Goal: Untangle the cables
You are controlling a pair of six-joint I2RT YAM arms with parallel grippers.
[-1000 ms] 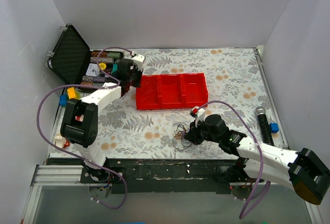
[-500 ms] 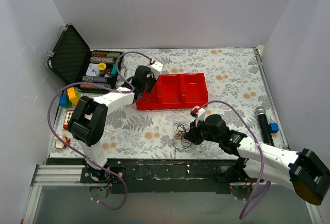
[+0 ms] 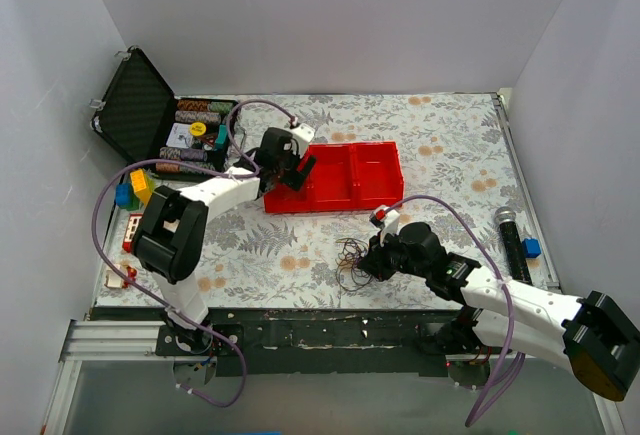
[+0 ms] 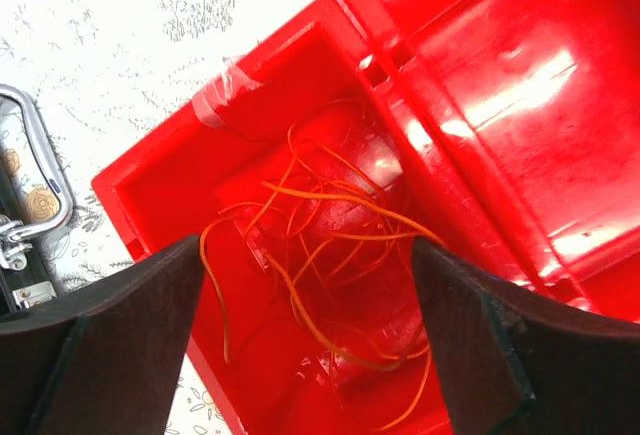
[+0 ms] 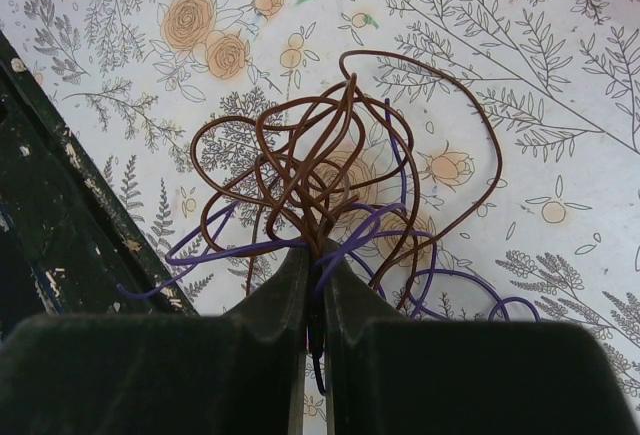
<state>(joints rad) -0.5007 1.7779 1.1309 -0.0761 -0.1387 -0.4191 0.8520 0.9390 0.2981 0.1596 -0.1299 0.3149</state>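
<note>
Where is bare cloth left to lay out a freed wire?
Bare floral cloth lies right of the red three-compartment plastic tray, up to the black microphone, and behind the tray. Also between the tangled brown and purple wires and the left arm. Crowded: the left edge by the open black case.

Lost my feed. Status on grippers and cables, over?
Left gripper open over tray, orange wires loose inside. Right gripper shut on brown-purple clump. Nothing blocking either.

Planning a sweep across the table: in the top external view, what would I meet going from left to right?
black case → left pincer → brown and purple cables → microphone
</note>
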